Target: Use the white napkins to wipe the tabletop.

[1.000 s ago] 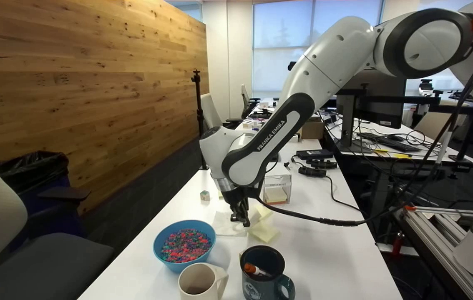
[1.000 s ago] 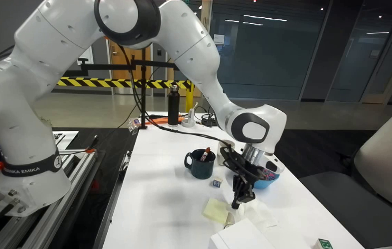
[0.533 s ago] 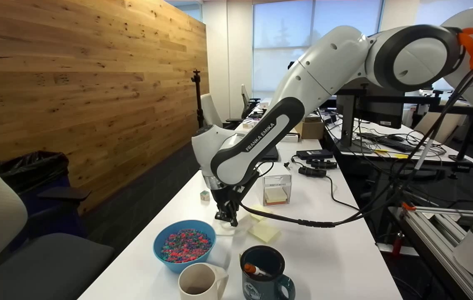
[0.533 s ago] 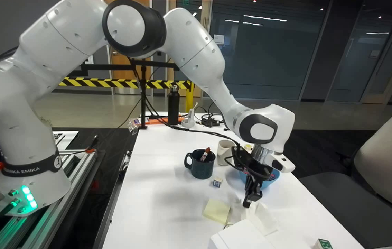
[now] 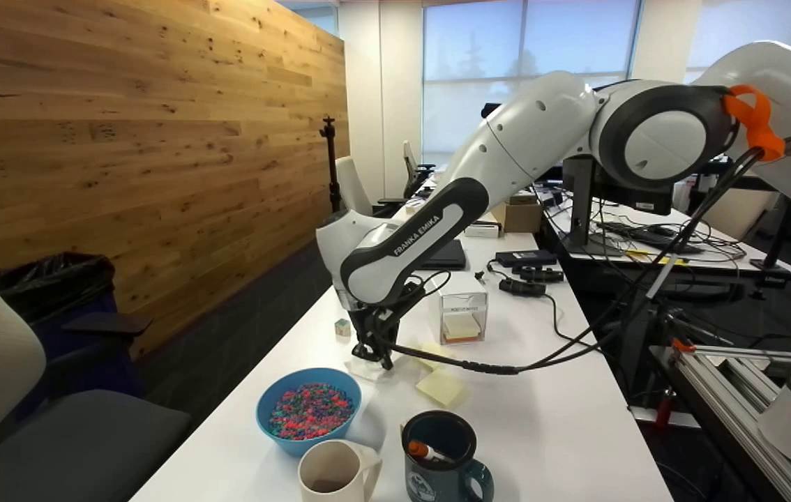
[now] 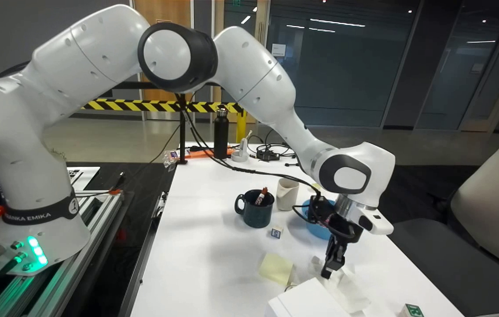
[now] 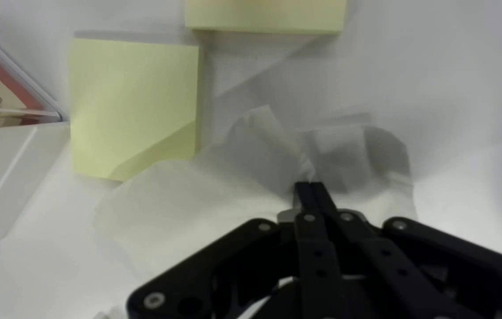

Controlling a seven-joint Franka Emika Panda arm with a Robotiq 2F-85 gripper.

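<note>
— What is the gripper (image 7: 309, 186) doing?

— Pinching. Its jaws are pressing together, and the white napkins (image 7: 180, 212) are gathering into a crease at the tips. They are lying on the tabletop (image 6: 218, 264).

— Which way are they pointing?

— In the wrist view their long axis is running left to right: a broad flap is spreading left, a shorter one right, with a creased peak pointing far. In an exterior view the white napkins (image 6: 348, 290) are slanting from far left to near right.

— And just beside them?

— A yellow pad (image 7: 133, 106) is lying at the left flap's far edge; I can't tell whether they are touching.

— How is the arm (image 6: 177, 57) standing?

— In an exterior view it is arching over from the left, elbow high, forearm sloping down to the right. The gripper is pointing steeply down, its tips leaning left.

— And farther out?

— In an exterior view the blue bowl (image 6: 320, 231) is sitting beyond, partly behind the arm; the pale mug (image 6: 287, 196) and the dark mug (image 6: 255, 213) are standing upright farther left. A white box (image 6: 309, 301) is sitting near, just left of the white napkins.
</note>
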